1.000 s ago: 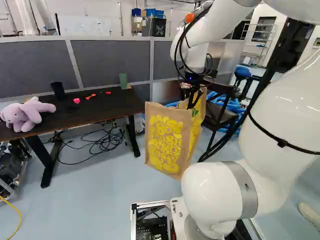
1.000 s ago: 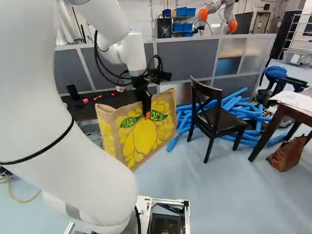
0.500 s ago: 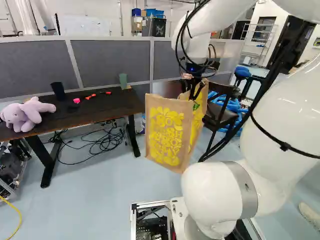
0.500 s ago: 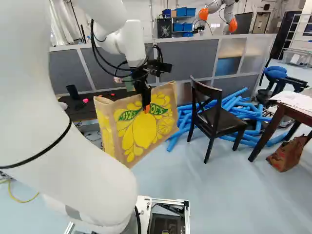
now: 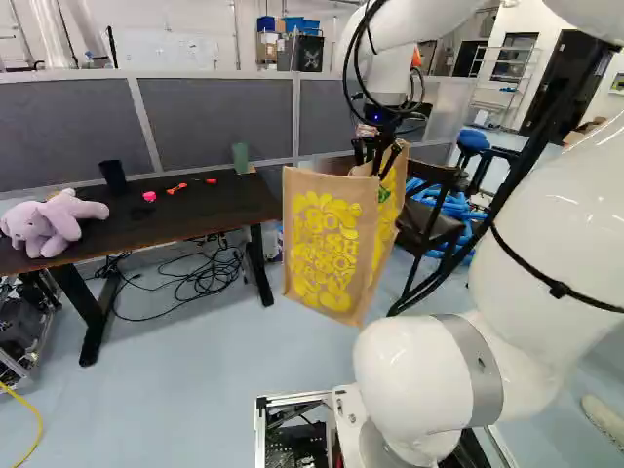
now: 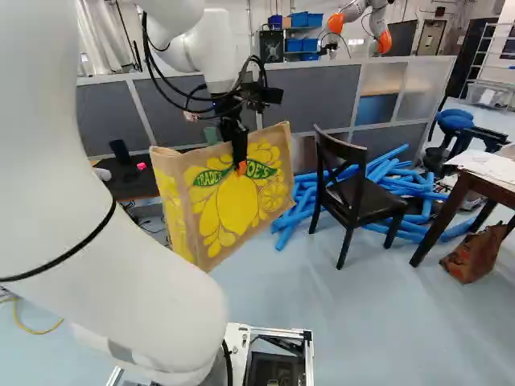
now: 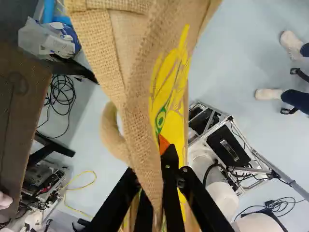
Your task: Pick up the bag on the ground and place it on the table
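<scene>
Burlap tote bag (image 6: pixel 233 201), yellow lemon print, hangs from the end effector (image 6: pixel 240 163); its two fingers pinch the upper part of one side panel, one inside the mouth, one outside; tote is roughly upright, slightly canted.

Progress: pick done, bag looks clear of the light blue floor (image 5: pixel 195 390); place not done, it hangs off the near right end of the worktop (image 5: pixel 166 219) as the left base view has it, nothing resting on the top. I'd call it about half; left to do: raise until the base clears the edge, carry over, set down, let go. Risk: bottom looks lower than the tabletop, could snag the edge; one-sided pinch may let it swing.

Surface: dark wood; lavender plush elephant (image 5: pixel 49 224) at the far left end in the left base view, black cup (image 5: pixel 114 176), small pink item (image 5: pixel 149 196), green cup (image 5: pixel 241 158) by the back edge; the middle looks like the better landing spot.

Room: grey partition (image 5: pixel 214 117) behind; loose cables (image 5: pixel 200 278) below the top; dark wooden chair (image 6: pixel 358 189) beside blue foam tubes (image 6: pixel 294 213); another robot (image 6: pixel 378 32) past the partition.
</scene>
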